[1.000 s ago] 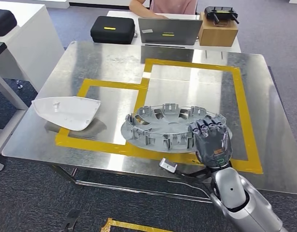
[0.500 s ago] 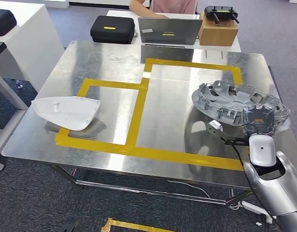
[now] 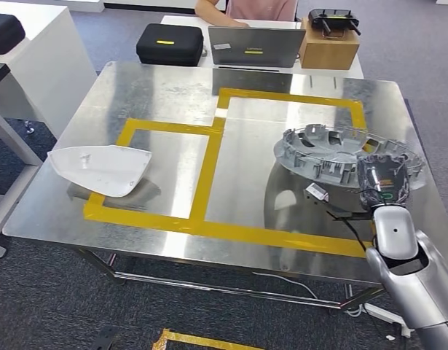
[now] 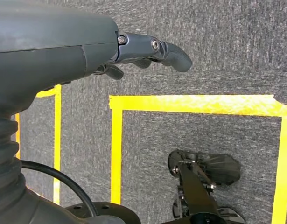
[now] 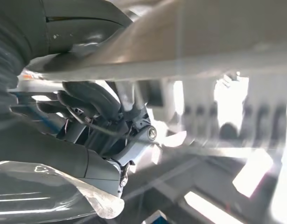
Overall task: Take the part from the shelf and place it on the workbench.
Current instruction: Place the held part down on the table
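While your right hand (image 3: 382, 182) holds the grey round part (image 3: 342, 157) by its near rim, the part hangs tilted over the workbench (image 3: 155, 95), at about 3 o'clock. Your left hand (image 4: 149, 49) hangs loose, holding nothing.

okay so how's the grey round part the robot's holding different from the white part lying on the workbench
The grey round part is a ribbed ring with clips and openings; the white part is a smooth, closed, roughly triangular shell. The grey one is held by the right hand at its rim, tilted above the workbench, casting a reflection; the white one lies on the workbench, untouched. The grey part hangs over the right taped box, the white part sits at the left one. Both look like moulded plastic.
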